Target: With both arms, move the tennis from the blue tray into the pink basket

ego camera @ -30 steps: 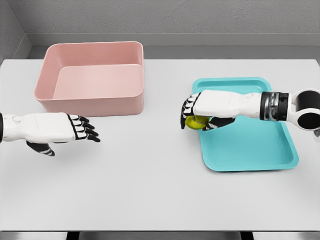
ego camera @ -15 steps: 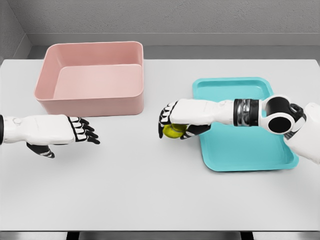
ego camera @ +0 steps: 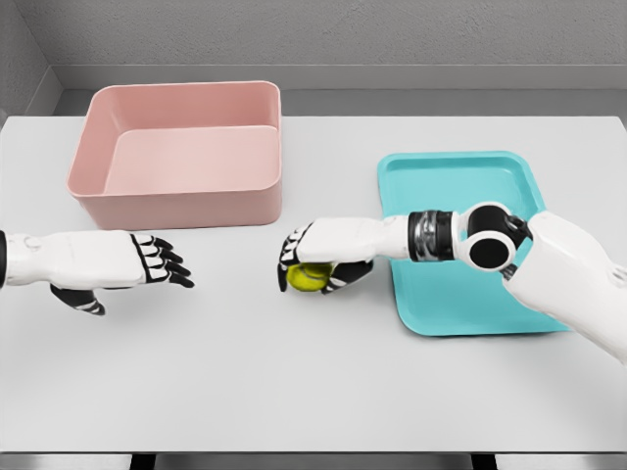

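Observation:
My right hand (ego camera: 312,264) is shut on a yellow-green tennis ball (ego camera: 309,277), held low over the white table left of the blue tray (ego camera: 470,294). The tray holds nothing else. The pink basket (ego camera: 181,152) stands at the back left, its inside bare. My left hand (ego camera: 157,259) hovers at the left with fingers stretched out and nothing in it, a good gap away from the ball.
The white table (ego camera: 313,382) spreads wide in front of both hands. A grey wall runs behind the table's far edge.
My right hand has carried the ball leftward off the blue tray and out over the table. The left hand has barely moved.

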Action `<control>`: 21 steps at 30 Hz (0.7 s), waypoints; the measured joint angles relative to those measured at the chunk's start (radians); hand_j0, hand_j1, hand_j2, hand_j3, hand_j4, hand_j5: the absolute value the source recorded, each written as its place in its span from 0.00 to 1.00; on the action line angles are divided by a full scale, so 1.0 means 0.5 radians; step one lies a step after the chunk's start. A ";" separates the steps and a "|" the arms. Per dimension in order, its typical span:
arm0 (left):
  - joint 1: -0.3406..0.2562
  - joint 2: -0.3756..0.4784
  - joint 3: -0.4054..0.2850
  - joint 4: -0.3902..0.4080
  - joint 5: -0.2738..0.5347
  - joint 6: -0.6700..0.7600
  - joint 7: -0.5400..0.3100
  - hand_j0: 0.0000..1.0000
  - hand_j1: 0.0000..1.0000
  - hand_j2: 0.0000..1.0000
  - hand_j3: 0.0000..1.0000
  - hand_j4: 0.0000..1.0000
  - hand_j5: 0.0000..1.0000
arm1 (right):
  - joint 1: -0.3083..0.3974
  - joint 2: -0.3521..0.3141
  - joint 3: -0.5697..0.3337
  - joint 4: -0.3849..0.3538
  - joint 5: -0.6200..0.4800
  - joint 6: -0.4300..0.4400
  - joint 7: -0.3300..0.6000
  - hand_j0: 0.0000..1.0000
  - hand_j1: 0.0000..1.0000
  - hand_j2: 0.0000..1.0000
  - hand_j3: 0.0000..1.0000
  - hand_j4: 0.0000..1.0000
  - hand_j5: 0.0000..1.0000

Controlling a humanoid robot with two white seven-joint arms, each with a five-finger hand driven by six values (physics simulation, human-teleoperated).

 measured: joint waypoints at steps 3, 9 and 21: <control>0.003 0.005 0.010 0.000 -0.001 0.000 0.000 1.00 1.00 1.00 1.00 1.00 1.00 | -0.012 0.044 0.038 0.057 0.013 0.000 0.000 0.54 0.54 0.54 0.54 0.54 0.54; 0.009 0.004 0.023 0.000 -0.001 0.000 0.000 1.00 1.00 1.00 1.00 1.00 1.00 | -0.015 0.084 0.070 0.116 0.026 0.000 0.000 0.54 0.54 0.54 0.54 0.54 0.54; 0.055 0.002 0.010 0.000 0.138 0.000 0.247 1.00 1.00 1.00 1.00 1.00 1.00 | -0.046 0.138 0.084 0.152 0.053 0.052 0.000 1.00 1.00 1.00 1.00 1.00 1.00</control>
